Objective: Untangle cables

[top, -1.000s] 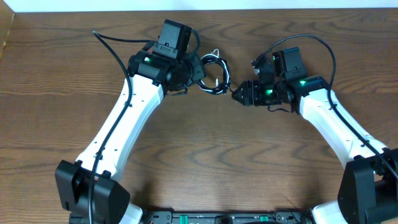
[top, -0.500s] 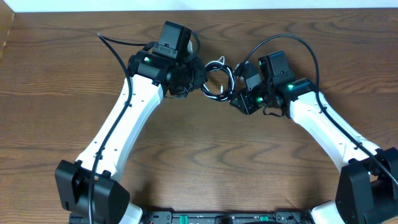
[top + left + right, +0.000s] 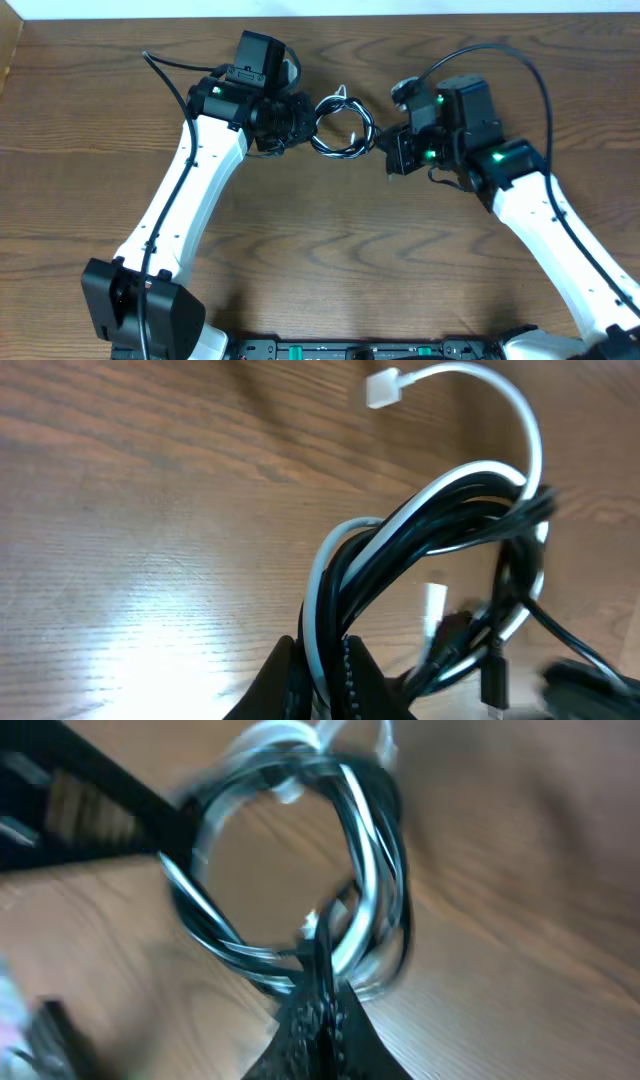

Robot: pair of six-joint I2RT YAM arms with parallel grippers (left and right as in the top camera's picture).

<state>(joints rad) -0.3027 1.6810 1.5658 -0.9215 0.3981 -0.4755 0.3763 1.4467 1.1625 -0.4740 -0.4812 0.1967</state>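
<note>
The cables (image 3: 340,125) form one tangled coil of black and white strands at the back middle of the table, held up between both arms. My left gripper (image 3: 303,120) is shut on the coil's left side. In the left wrist view the black and white strands (image 3: 430,550) run down between its fingertips (image 3: 325,670), and a white plug end (image 3: 381,388) sticks up at the top. My right gripper (image 3: 386,150) is shut at the coil's right edge. In the blurred right wrist view a black strand (image 3: 322,935) enters its closed tips (image 3: 322,1010).
The wooden table (image 3: 330,260) lies under both arms. Thick black arm cables (image 3: 520,60) arc over the left arm (image 3: 175,75) and the right arm. The table's back edge (image 3: 400,12) runs close behind the coil.
My right gripper has gone from open to shut at the coil's right edge. My right gripper has risen, and the coil hangs between both arms.
</note>
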